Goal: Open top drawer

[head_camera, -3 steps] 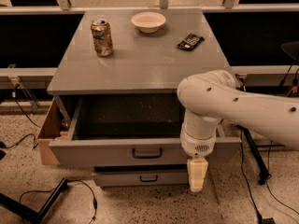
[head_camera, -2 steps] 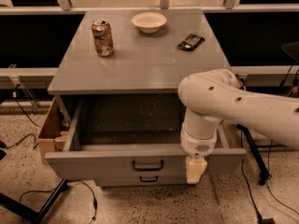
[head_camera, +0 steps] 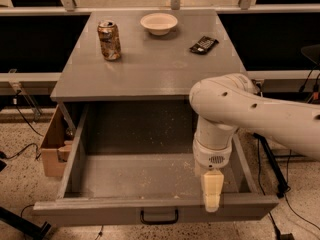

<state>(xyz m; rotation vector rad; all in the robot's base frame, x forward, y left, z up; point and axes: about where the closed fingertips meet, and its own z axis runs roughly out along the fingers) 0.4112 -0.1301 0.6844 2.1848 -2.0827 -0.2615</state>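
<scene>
The wide grey top drawer (head_camera: 100, 211) stands open. The cream pincer (head_camera: 211, 198) hangs at its front rim; I cannot tell its grip. A dented can (head_camera: 109, 40), white bowl (head_camera: 158, 23) and black packet (head_camera: 204, 44) sit on the grey worktop (head_camera: 150, 76).

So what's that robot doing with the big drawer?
The robot's arm is opening the top drawer of a grey cabinet. The drawer is far out, crumbs inside, and the gripper hangs at its front edge, right of the black handle. On top sit a can, a white bowl and a dark packet.
</scene>
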